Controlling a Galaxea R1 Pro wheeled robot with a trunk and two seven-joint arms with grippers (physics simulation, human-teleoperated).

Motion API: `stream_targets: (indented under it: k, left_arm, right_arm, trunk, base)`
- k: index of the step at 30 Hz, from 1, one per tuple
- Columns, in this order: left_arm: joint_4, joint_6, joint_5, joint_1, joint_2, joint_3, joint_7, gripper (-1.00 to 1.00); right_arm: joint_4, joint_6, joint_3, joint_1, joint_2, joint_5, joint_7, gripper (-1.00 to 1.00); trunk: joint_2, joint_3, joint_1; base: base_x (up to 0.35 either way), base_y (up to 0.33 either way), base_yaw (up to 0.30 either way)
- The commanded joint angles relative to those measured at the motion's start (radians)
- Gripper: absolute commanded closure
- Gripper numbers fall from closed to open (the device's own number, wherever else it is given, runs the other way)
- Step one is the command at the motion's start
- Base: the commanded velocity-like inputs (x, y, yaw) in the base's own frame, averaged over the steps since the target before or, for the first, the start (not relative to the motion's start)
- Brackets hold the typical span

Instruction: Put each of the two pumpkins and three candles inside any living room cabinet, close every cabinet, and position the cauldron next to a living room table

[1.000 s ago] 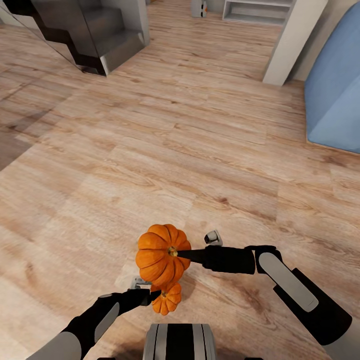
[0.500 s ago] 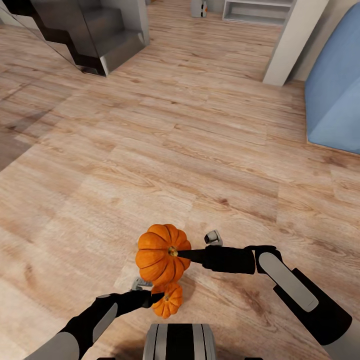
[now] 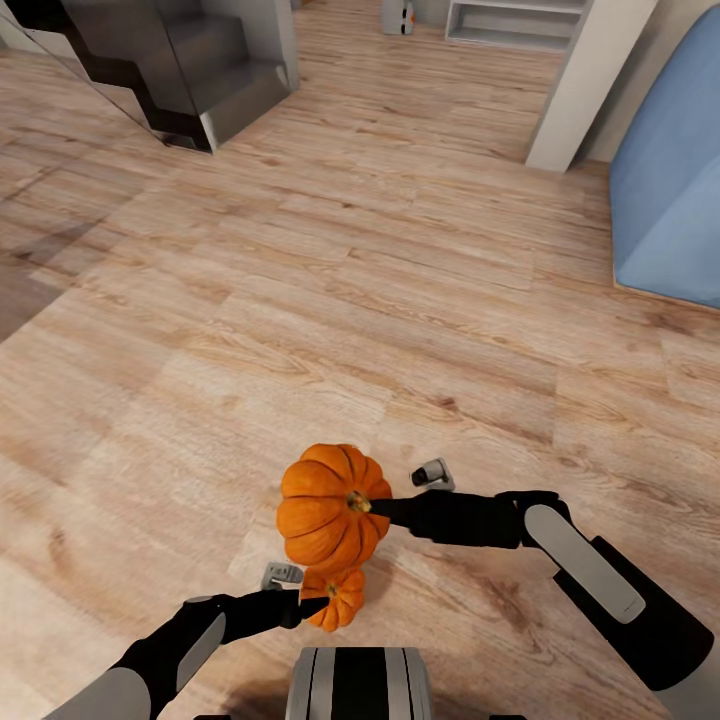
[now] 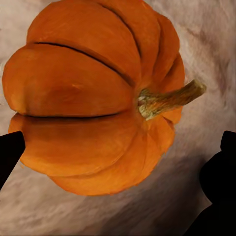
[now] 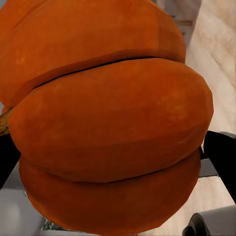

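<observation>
My right gripper (image 3: pixel 378 509) is shut on one bright-orange ribbed pumpkin (image 3: pixel 328 505), holding it in the air above the wooden floor. In the right wrist view this pumpkin (image 5: pixel 108 123) sits between the dark fingertips (image 5: pixel 223 152). Just below it in the head view, my left gripper (image 3: pixel 308 606) is open around the second pumpkin (image 3: pixel 338 598). The left wrist view shows that pumpkin (image 4: pixel 93 98) with its pale stem, a fingertip (image 4: pixel 10 152) on either side. The candles, cabinet, cauldron and table are out of view.
Open wooden floor (image 3: pixel 300 300) stretches ahead. A grey staircase (image 3: pixel 190 70) stands at the far left, a white pillar (image 3: pixel 590 80) at the far right, and a blue upholstered piece (image 3: pixel 670 200) at the right edge. A white shelf unit (image 3: pixel 510 20) is at the back.
The right arm has shifted slightly right and up with its pumpkin. The left arm has eased a little lower.
</observation>
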State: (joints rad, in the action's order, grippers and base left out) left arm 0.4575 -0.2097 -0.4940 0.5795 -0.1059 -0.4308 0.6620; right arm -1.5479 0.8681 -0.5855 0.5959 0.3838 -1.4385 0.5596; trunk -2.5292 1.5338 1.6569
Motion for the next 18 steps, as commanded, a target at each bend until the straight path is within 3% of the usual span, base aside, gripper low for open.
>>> stream_targets:
  k: [1,15,18]
  left_arm:
    - [0.001,-0.009,-0.011,0.000,-0.001,-0.004,0.000,-1.00]
    - [0.001,-0.010,-0.018,0.000,-0.006,0.003,-0.004,-1.00]
    - [0.001,-0.010,-0.019,0.000,-0.011,0.003,-0.004,-1.00]
  right_arm:
    - [0.000,0.002,-0.001,0.001,0.005,-0.003,0.009,1.00]
    - [0.000,0.002,-0.001,0.001,0.013,-0.002,0.031,1.00]
    - [0.000,0.002,-0.001,0.001,0.013,-0.002,0.031,1.00]
  trunk:
    - [0.000,0.001,0.000]
    - [0.000,0.001,0.000]
    - [-0.001,0.012,0.001]
  base:
    - [0.000,0.000,0.000]
    - [0.000,0.000,0.000]
    - [0.000,0.000,0.000]
